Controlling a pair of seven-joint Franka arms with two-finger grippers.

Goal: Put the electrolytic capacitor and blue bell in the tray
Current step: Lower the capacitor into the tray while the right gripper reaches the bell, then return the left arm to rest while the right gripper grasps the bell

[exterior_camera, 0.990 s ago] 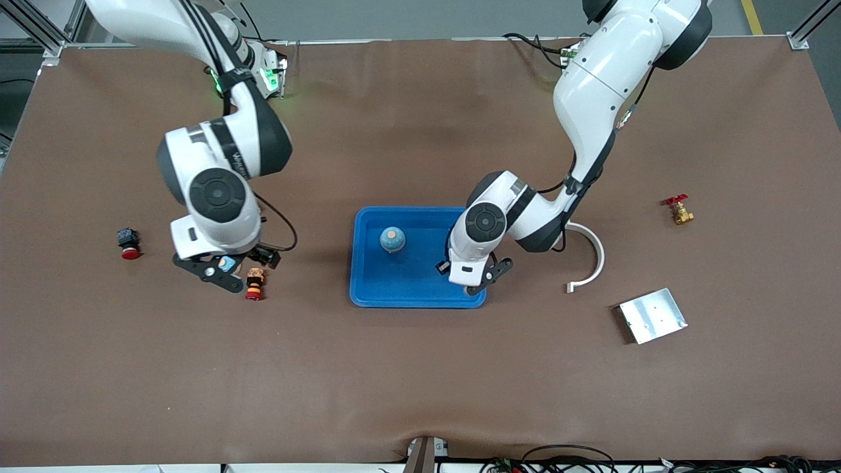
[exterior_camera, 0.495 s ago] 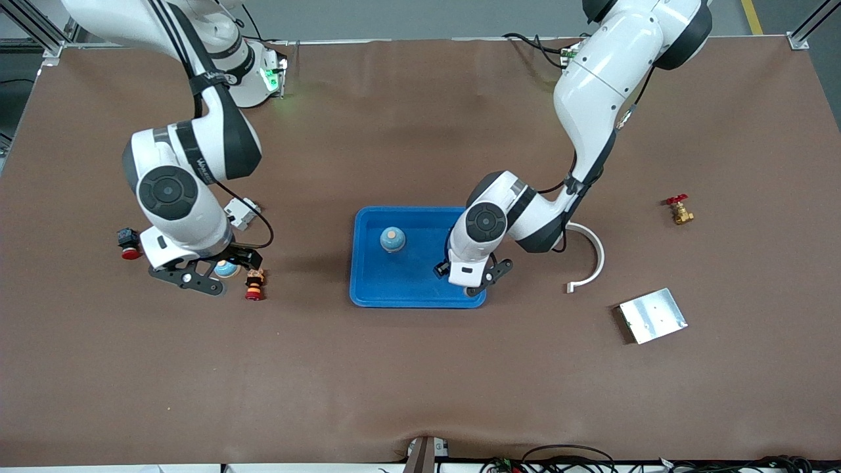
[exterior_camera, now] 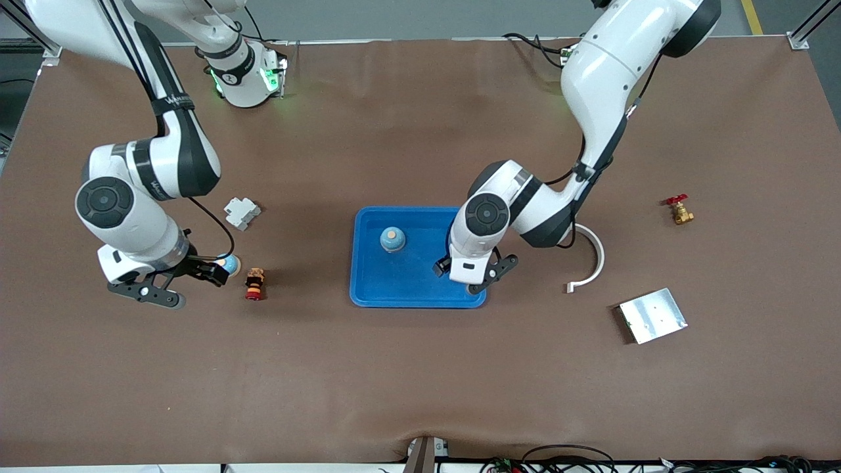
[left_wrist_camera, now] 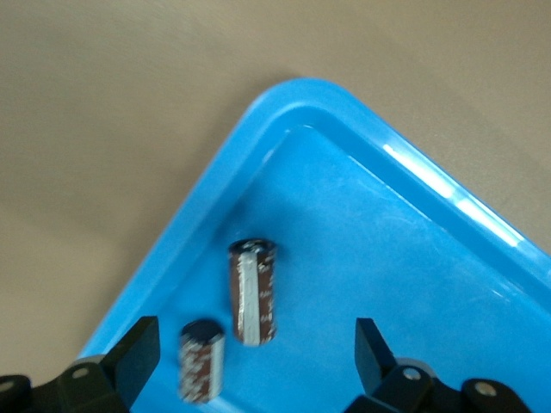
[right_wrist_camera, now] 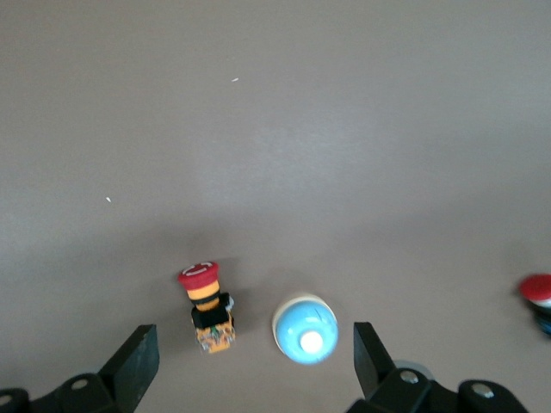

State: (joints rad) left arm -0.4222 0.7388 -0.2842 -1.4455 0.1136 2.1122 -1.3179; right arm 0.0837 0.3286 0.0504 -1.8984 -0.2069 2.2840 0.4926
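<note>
The bright blue tray [exterior_camera: 368, 289] lies mid-table. One blue bell [exterior_camera: 392, 240] stands in it. Two brown electrolytic capacitors [left_wrist_camera: 254, 292] [left_wrist_camera: 201, 361] lie in the tray's corner [left_wrist_camera: 284, 99]. My left gripper [exterior_camera: 470, 281] hangs open and empty over that corner; in the left wrist view the left gripper [left_wrist_camera: 254, 366] sits above the capacitors. A second blue bell [exterior_camera: 228, 265] stands on the table toward the right arm's end. My right gripper [exterior_camera: 184, 284] is open and empty well above and beside it; the right wrist view shows this bell [right_wrist_camera: 306, 329] ahead of the open right gripper [right_wrist_camera: 254, 366].
A red-and-orange push button [exterior_camera: 254, 284] [right_wrist_camera: 207, 305] stands beside the outer bell. Another red button [right_wrist_camera: 538, 291] shows at the right wrist view's edge. A white plastic part [exterior_camera: 241, 213], a white curved piece [exterior_camera: 598, 246], a silver plate [exterior_camera: 652, 315] and a brass valve [exterior_camera: 679, 210] lie around.
The right arm has swung toward its end of the table, uncovering the outer blue bell and the white part and covering the black-and-red button. The left gripper has opened and risen.
</note>
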